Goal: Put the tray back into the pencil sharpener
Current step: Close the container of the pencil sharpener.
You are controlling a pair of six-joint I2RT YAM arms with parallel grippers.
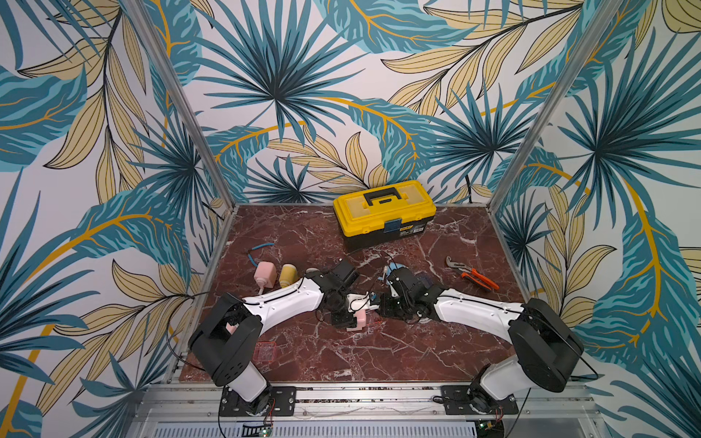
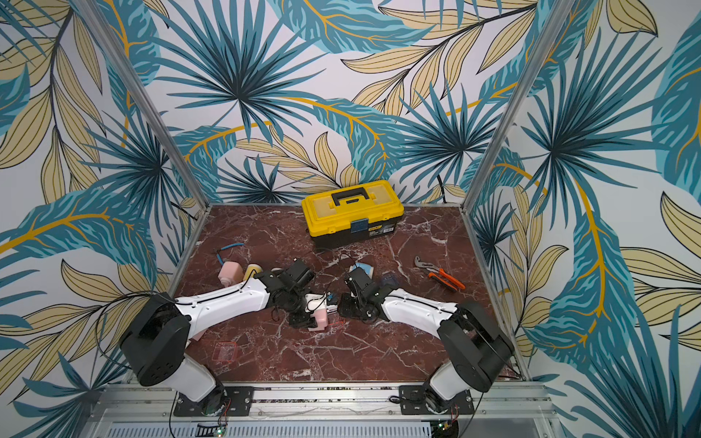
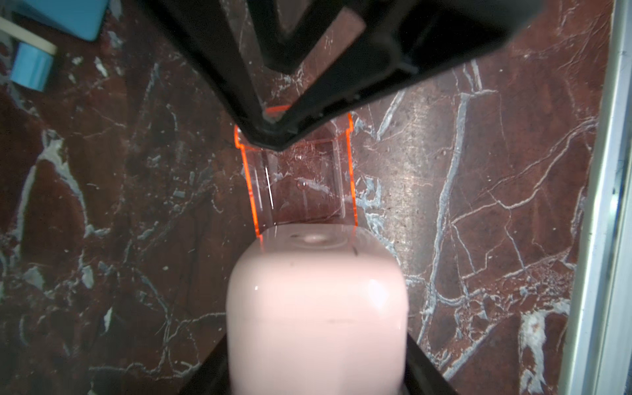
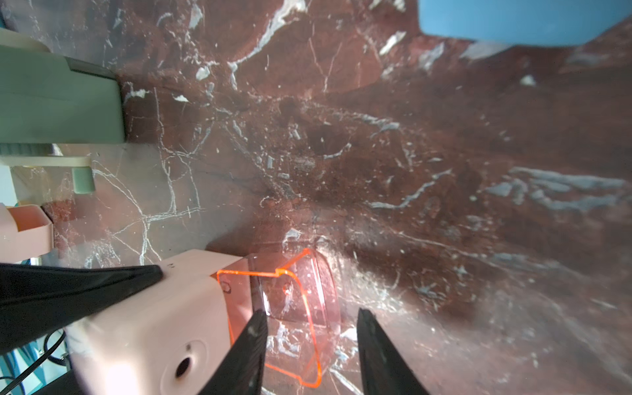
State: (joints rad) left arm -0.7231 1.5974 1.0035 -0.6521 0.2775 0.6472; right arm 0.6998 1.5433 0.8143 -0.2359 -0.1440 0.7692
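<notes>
While sharpener's (image 3: pixel 318 307) gripped, tray (image 3: pixel 301 184) (orange) protrudes.

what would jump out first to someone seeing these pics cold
The yellow toolbox at the back of the table catches the eye first. Mid-table, the left gripper clamps a pink pencil sharpener, with a clear orange tray sticking partly out of it toward the right gripper.

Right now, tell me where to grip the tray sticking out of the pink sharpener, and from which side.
Grip the tray by its flanged outer end, across both side walls, coming from opposite the pencil sharpener. Only that end is exposed, and those straight walls suggest it slides straight in.
</notes>
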